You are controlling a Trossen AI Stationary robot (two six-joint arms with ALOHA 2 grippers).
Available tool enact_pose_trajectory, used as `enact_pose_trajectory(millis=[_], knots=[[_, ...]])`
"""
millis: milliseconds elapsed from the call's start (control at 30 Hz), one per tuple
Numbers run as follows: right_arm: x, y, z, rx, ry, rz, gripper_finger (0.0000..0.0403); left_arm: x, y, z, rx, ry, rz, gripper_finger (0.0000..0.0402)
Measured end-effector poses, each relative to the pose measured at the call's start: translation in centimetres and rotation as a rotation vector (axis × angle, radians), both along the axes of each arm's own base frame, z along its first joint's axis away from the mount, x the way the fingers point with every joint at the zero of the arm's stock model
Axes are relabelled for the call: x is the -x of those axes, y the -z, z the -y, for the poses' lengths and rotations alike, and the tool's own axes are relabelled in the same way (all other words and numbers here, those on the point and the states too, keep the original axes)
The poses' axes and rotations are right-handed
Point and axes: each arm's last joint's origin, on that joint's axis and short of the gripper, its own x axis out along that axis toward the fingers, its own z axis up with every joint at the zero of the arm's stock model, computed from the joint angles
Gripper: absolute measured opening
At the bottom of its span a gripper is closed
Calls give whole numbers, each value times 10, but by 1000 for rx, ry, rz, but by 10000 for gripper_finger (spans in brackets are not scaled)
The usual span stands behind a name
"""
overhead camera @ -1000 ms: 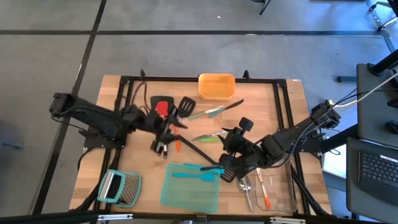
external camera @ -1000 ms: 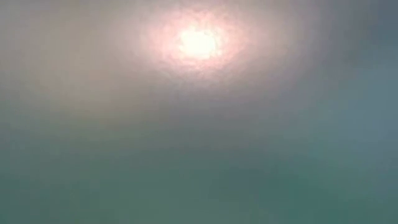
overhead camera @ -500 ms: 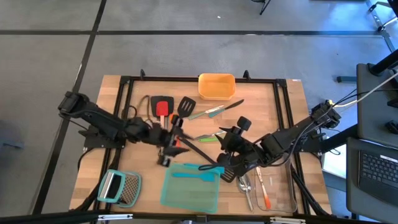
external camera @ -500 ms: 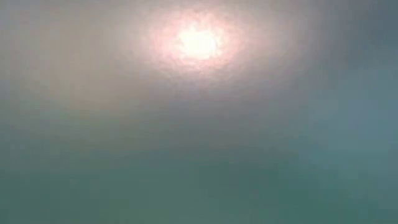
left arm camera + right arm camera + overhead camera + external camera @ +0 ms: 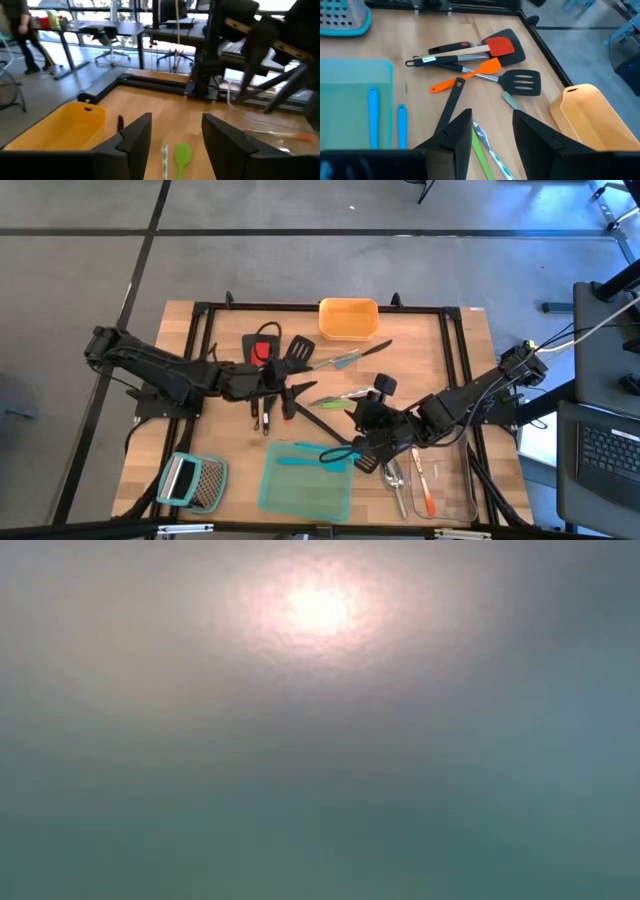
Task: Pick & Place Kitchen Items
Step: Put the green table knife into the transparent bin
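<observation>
The whole table [image 5: 180, 330] is seen only from the high view; the low view is filled by a blurred glare and nothing can be made out there. From above, the left gripper [image 5: 283, 392] is placed over a cluster of utensils near the table's middle, and the right gripper [image 5: 362, 420] is placed just beside the teal tray [image 5: 305, 492].

In the left wrist view the fingers [image 5: 131, 140] are seen parted and empty, with a green spatula [image 5: 182, 156] on the wood between them and the orange container [image 5: 65, 126] to one side. In the right wrist view the fingers [image 5: 456, 131] are likewise seen apart, holding nothing. Beyond them a red turner [image 5: 499, 47], an orange spatula [image 5: 465, 76] and a black slotted turner [image 5: 521, 83] are shown lying crossed and touching. One slim teal spatula is seen lying inside the tray, and the handle of another on the wood just outside it.
</observation>
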Motion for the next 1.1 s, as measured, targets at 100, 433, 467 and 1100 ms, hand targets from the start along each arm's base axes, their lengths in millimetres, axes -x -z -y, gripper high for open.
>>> enact_pose_trajectory(millis=[100,433,467,1100], knots=[[-1,0,1,7,2,-1,142,-1,1,0,-8,18,-5,168],[-6,0,11,15,28,-5,142,-3,-4,-5,-48,26,26,168],[-6,0,11,13,28,-6,142,-3,-4,-5,-52,26,24,168],[-15,35,24,-29,133,-215,142,-40,85,-92,-35,-181,-414,168]])
